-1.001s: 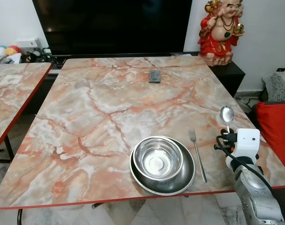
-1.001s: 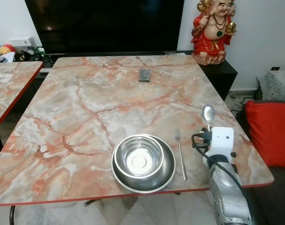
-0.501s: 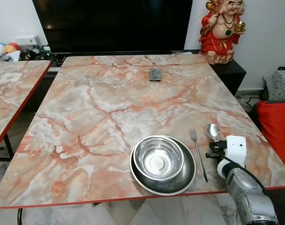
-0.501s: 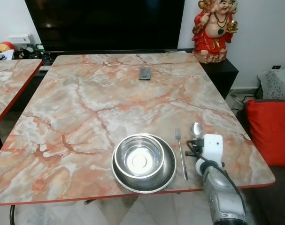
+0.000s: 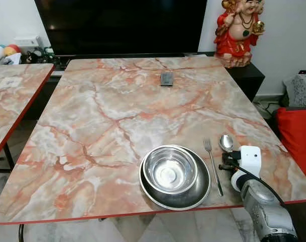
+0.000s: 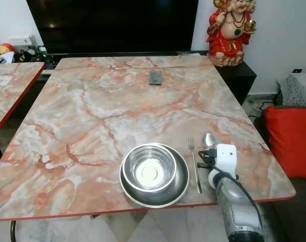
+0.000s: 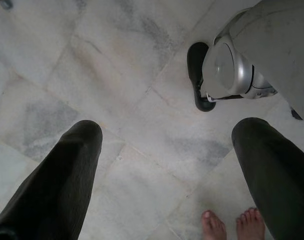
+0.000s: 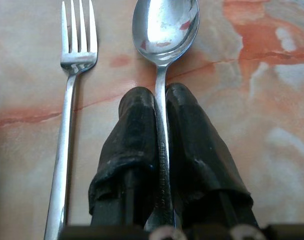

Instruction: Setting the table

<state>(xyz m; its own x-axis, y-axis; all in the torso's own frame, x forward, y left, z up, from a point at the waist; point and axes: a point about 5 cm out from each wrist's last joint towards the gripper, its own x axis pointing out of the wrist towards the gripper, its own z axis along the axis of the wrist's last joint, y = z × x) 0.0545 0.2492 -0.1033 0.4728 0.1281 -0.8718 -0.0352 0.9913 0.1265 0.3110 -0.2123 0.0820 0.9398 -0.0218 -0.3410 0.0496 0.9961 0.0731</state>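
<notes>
A steel bowl (image 5: 170,169) sits inside a wider steel dish (image 5: 198,193) near the marble table's (image 5: 107,116) front edge. A fork (image 5: 212,164) lies just right of the dish. Right of the fork, my right gripper (image 8: 160,96) is shut on the handle of a spoon (image 8: 164,27), which lies parallel to the fork (image 8: 71,90) with its bowl (image 5: 226,142) pointing away from me, down at the tabletop. My left gripper (image 7: 167,132) hangs open over the floor.
A small dark phone-like object (image 5: 166,79) lies far back on the table. A red figurine (image 5: 238,30) stands on a black cabinet behind. A second marble table (image 5: 11,101) is at left, a red cushion (image 5: 297,136) at right. A person's bare toes (image 7: 232,225) show on the floor tiles.
My right gripper has brought the spoon down and leftward from above the table's right edge to lie beside the fork. The camera has shifted slightly.
</notes>
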